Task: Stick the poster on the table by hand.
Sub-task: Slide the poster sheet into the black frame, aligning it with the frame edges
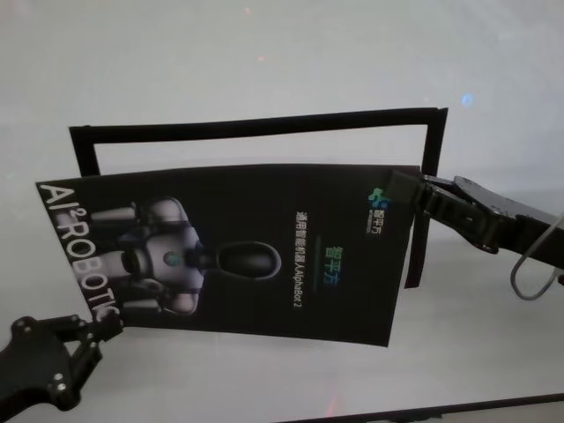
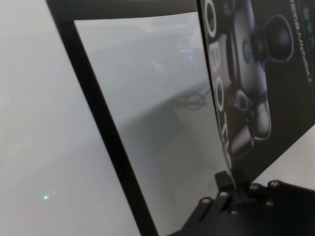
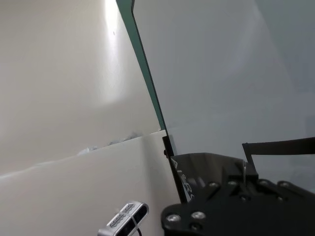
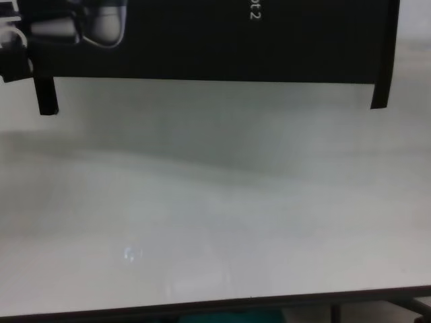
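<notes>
The poster (image 1: 291,308), black and glossy with white lettering and a grey-white robot picture, hangs slightly tilted above the white table (image 1: 264,53). My left gripper (image 1: 113,328) is shut on its near left corner, and in the left wrist view the poster (image 2: 275,98) rises from that gripper (image 2: 230,183). My right gripper (image 1: 401,188) is shut on the far right corner. The right wrist view shows the poster's thin edge (image 3: 147,73) running away from the right gripper (image 3: 244,173). In the chest view only the poster's lower part (image 4: 202,40) shows, above the table (image 4: 215,202).
Narrow black strips (image 1: 256,128) form a three-sided frame on the table, under and behind the poster. Their two near ends (image 4: 46,97) (image 4: 380,94) show in the chest view. A grey cable loop (image 1: 529,273) hangs from the right arm. The table's dark front edge (image 4: 202,309) is close.
</notes>
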